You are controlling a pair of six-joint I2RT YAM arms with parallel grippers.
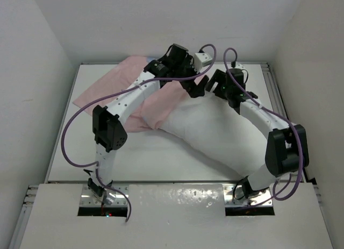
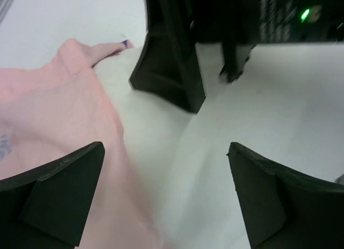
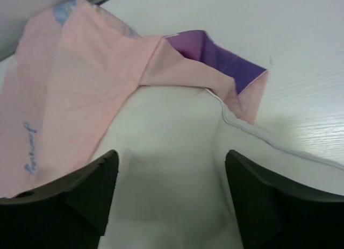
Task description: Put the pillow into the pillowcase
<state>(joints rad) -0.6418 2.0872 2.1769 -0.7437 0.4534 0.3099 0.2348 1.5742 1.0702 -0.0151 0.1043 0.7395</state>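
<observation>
The white pillow [image 1: 215, 133] lies slantwise across the table middle. The pillowcase [image 1: 105, 90] lies pale pink side up at the back left, and its edge covers the pillow's far end. My left gripper [image 1: 193, 89] is open over that edge; in the left wrist view it [image 2: 165, 152] spans pink pillowcase [image 2: 59, 114] and white pillow [image 2: 183, 168]. My right gripper [image 1: 216, 83] is open just beside it. In the right wrist view it [image 3: 171, 155] hovers over the pillow [image 3: 172, 152], with the pillowcase [image 3: 86, 82] and its folded-back purple corner [image 3: 220, 58] beyond.
White walls close in the table [image 1: 156, 152] at the back and both sides. The two wrists are close together at the back middle; a finger of the right gripper [image 2: 166, 71] fills the top of the left wrist view. Purple cables [image 1: 72, 136] loop beside both arms.
</observation>
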